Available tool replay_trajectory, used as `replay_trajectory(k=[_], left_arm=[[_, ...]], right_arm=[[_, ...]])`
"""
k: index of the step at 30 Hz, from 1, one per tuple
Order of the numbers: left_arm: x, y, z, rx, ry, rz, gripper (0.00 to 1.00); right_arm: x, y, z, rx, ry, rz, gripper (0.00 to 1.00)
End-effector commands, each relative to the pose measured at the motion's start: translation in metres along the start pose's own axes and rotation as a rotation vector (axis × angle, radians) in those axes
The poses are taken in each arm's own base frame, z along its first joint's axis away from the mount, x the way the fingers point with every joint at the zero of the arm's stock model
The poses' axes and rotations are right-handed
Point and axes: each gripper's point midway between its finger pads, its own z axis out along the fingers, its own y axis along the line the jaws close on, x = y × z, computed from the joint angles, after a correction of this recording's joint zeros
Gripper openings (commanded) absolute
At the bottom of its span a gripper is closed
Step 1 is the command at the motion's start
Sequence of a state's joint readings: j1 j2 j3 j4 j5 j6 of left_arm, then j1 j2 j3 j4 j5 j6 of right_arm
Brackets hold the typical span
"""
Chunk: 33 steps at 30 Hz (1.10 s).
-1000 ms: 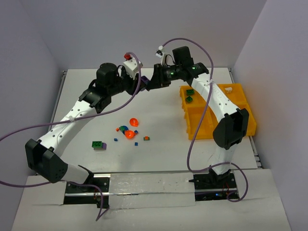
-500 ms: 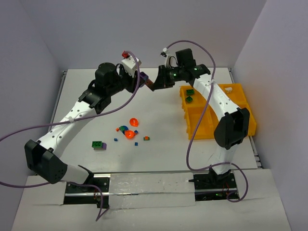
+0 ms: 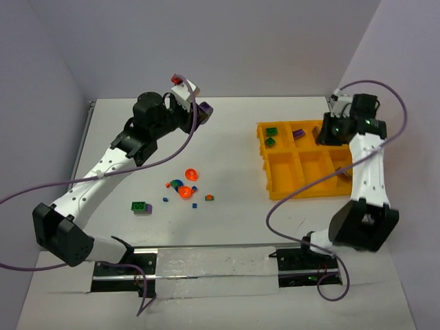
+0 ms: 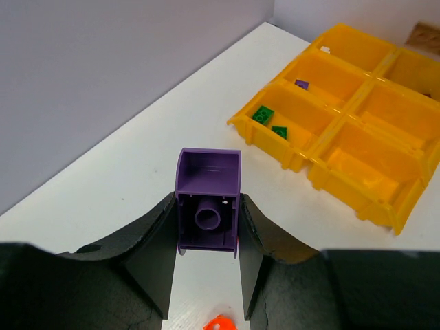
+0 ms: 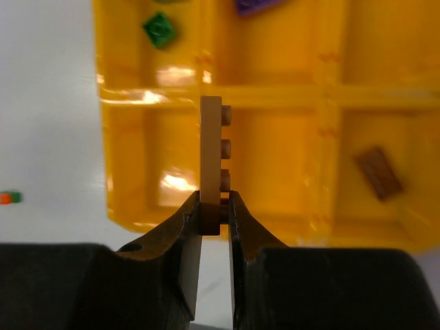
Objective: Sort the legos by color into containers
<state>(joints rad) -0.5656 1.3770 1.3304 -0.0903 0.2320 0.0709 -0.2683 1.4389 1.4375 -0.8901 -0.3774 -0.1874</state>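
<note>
Right gripper (image 5: pixel 214 206) pinches a brown plate (image 5: pixel 210 151) upright above the yellow tray (image 3: pixel 265 165) at 3 o'clock, seemingly near a divider. Left gripper (image 4: pixel 206 227) clamps a purple brick (image 4: pixel 210 182) at 11 o'clock, over bare tabletop (image 3: pixel 234 137). Loose legos (image 3: pixel 185 187) lie at 8 o'clock.

The left arm (image 3: pixel 103 165) and right arm (image 3: pixel 364 172) are white-shelled links joined by bulky black joint housings. Each trails a looping purple cable (image 3: pixel 27 189). A white block with a red tip (image 3: pixel 184 85) sits on the left wrist, and a green light (image 3: pixel 335 126) glows on the right. The left hand (image 4: pixel 206 206) and right hand (image 5: pixel 214 206) have matte black, wedge-shaped fingers.
</note>
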Motion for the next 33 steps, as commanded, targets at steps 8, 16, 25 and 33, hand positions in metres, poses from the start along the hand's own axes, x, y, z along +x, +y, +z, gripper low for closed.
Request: replay_trajectory(k=[8,16,25,33], left_arm=[[-0.016,-0.013,0.018,0.097,-0.036,0.019,0.00],[-0.016,-0.018,0.018,0.130,-0.021,0.020,0.00],[-0.013,-0.021,0.021,0.146,0.004,0.001,0.00],[-0.016,-0.020,0.028,0.154,0.016,0.005,0.00]], right_arm=[[0.071,-0.094,-0.052,0.413,0.182,-0.075,0.00],[0.089,-0.116,-0.046,0.467,0.354,-0.066,0.00],[0.101,-0.126,-0.033,0.468,0.430,-0.048,0.00],[0.113,-0.143,-0.023,0.503,0.482,-0.041,0.00]])
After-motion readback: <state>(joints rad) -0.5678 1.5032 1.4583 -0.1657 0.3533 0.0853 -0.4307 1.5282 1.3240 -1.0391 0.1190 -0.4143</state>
